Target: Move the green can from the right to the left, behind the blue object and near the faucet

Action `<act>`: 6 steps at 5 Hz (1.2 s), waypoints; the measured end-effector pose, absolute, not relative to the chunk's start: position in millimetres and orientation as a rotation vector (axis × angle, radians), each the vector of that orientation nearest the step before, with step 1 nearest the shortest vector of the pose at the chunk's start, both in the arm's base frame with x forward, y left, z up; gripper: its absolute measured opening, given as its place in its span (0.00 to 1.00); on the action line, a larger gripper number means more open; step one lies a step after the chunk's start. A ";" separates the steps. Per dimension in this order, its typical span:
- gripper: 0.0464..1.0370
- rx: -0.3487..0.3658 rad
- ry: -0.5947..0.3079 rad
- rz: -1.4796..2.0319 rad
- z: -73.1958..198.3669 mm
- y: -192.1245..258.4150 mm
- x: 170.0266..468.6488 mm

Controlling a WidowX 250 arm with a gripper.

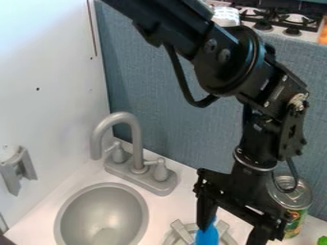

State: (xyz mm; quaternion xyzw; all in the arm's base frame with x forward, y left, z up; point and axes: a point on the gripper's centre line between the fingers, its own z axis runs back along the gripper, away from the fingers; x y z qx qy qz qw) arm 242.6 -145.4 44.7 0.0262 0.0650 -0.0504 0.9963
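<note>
Camera view finds the black two-finger tool (231,233) spread wide with no grip evident, one finger at the smooth blue object (207,236) by the grey toy burner (182,231), suggesting an alignment step; the next move calls for centring before closure.

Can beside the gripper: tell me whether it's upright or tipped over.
Upright. The can has its round metal top facing up, and its green printed side runs down below that.

A white wall (48,72) meets a blue-grey panel (153,91) — stove (278,20) beyond.
</note>
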 end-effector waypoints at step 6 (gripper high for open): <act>0.96 0.129 0.010 -0.271 7.9 -216.7 341.2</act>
